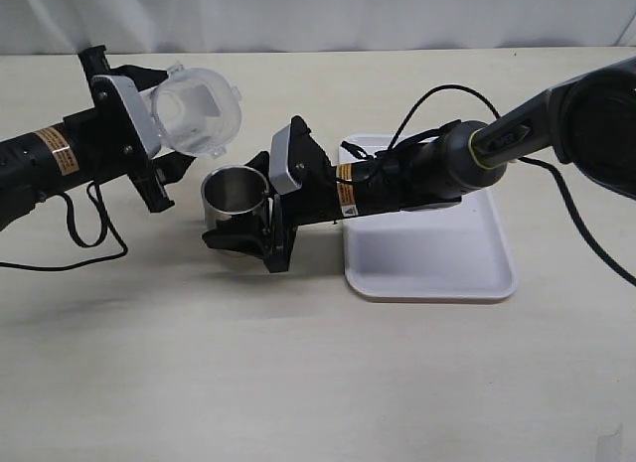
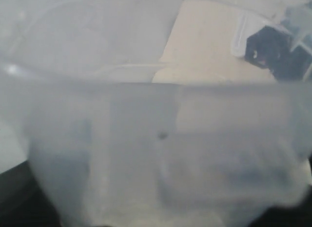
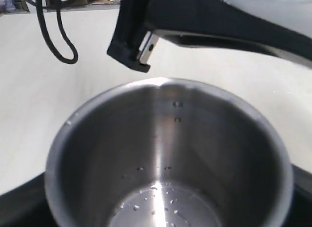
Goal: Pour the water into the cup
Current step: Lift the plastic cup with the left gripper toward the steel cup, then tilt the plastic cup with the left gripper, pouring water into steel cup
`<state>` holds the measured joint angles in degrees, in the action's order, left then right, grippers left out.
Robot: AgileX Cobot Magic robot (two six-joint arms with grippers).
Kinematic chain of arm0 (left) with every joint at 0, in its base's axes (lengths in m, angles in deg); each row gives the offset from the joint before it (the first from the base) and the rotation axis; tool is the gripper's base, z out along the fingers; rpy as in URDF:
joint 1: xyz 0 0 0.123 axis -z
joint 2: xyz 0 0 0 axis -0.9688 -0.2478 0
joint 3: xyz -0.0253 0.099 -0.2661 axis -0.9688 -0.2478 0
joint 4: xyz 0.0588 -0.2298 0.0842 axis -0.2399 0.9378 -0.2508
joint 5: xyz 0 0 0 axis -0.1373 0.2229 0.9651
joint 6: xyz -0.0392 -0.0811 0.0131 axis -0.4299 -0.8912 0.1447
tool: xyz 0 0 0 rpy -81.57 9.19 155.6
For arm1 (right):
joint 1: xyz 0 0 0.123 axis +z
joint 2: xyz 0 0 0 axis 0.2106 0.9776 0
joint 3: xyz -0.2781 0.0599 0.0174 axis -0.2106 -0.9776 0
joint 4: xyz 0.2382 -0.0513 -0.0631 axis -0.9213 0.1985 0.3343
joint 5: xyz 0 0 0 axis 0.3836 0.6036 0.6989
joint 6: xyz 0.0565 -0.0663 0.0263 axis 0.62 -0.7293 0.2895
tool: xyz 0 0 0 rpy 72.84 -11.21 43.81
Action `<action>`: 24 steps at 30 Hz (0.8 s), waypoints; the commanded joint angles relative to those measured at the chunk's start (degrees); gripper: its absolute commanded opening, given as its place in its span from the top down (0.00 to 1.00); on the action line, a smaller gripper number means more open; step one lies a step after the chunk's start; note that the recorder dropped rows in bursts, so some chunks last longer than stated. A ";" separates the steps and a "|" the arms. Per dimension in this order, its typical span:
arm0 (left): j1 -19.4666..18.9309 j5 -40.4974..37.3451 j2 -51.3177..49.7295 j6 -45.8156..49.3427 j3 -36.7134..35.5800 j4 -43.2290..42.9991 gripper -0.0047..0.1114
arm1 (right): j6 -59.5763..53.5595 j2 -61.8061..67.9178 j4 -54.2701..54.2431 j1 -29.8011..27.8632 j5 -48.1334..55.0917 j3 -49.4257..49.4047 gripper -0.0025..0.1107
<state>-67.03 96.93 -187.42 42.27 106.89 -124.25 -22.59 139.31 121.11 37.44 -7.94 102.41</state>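
The shiny steel cup point(image 1: 235, 194) stands upright near the table's middle, held by my right gripper point(image 1: 260, 227), which is shut around it. In the right wrist view the cup point(image 3: 161, 154) fills the frame; small water drops point(image 3: 161, 197) cling to its wall and bottom. My left gripper point(image 1: 149, 144) is shut on the translucent plastic beaker point(image 1: 197, 110) and holds it tipped on its side, mouth facing forward, up and to the left of the cup. The beaker point(image 2: 156, 154) blocks the left wrist view. No stream of water shows.
A white tray point(image 1: 437, 263) lies to the right of the cup, under the right arm. A black cable point(image 1: 94, 238) loops on the table below the left arm. The beige tabletop point(image 1: 298, 373) stretches toward the front.
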 commanded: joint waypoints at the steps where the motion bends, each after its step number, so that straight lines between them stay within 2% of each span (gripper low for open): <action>1: 0.06 1.77 0.26 3.28 0.54 0.23 0.96 | -0.51 -0.73 -0.33 -0.45 -0.17 0.29 0.94; 5: 0.06 1.77 0.26 6.55 0.54 0.23 0.96 | -0.51 -0.73 -0.82 -0.45 2.98 0.29 0.94; 9: 0.06 1.77 0.26 8.02 0.54 0.23 0.96 | -0.02 -0.73 -3.20 -0.45 2.96 0.29 0.94; 24: 0.06 -0.53 0.26 15.32 0.54 0.34 0.96 | -0.02 -0.73 -1.30 1.43 2.95 0.29 0.94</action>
<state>-67.03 95.16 -187.42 56.82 106.89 -124.47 -22.59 139.31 120.09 38.84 -4.34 102.41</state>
